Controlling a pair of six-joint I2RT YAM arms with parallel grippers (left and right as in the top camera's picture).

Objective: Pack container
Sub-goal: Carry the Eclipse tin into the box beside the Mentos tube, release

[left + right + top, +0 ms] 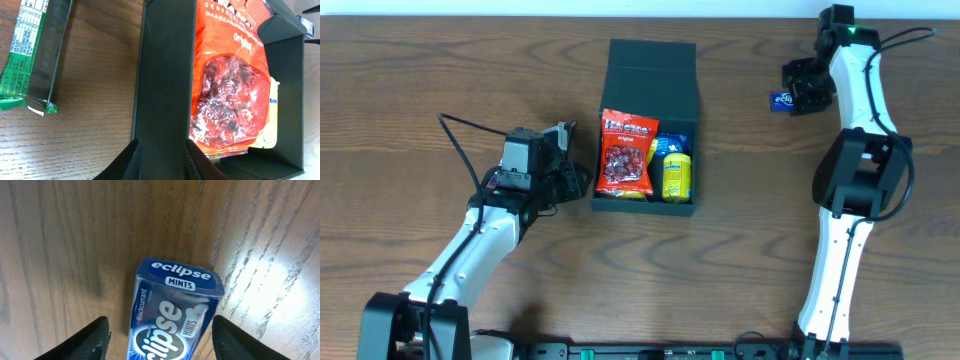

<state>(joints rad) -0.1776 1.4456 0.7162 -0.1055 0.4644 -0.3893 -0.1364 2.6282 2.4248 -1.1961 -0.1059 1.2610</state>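
The dark green container (650, 65) stands at the table's middle with its flap lid folded back. Inside lie a red snack bag (626, 155), a yellow packet (676, 175) and a blue packet (670, 143). My left gripper (575, 180) is at the box's left wall. In the left wrist view its fingers (162, 160) hover part open just outside that wall (165, 75), with the red bag (230, 90) just inside. My right gripper (805, 95) is open at the far right, its fingers (160, 340) wide on either side of a blue Eclipse mints box (175, 310), not touching it.
A green-wrapped snack bar (30, 55) lies on the wood left of the container in the left wrist view. The mints box (782, 100) lies on the table right of the container. The right arm (855, 170) runs down the right side.
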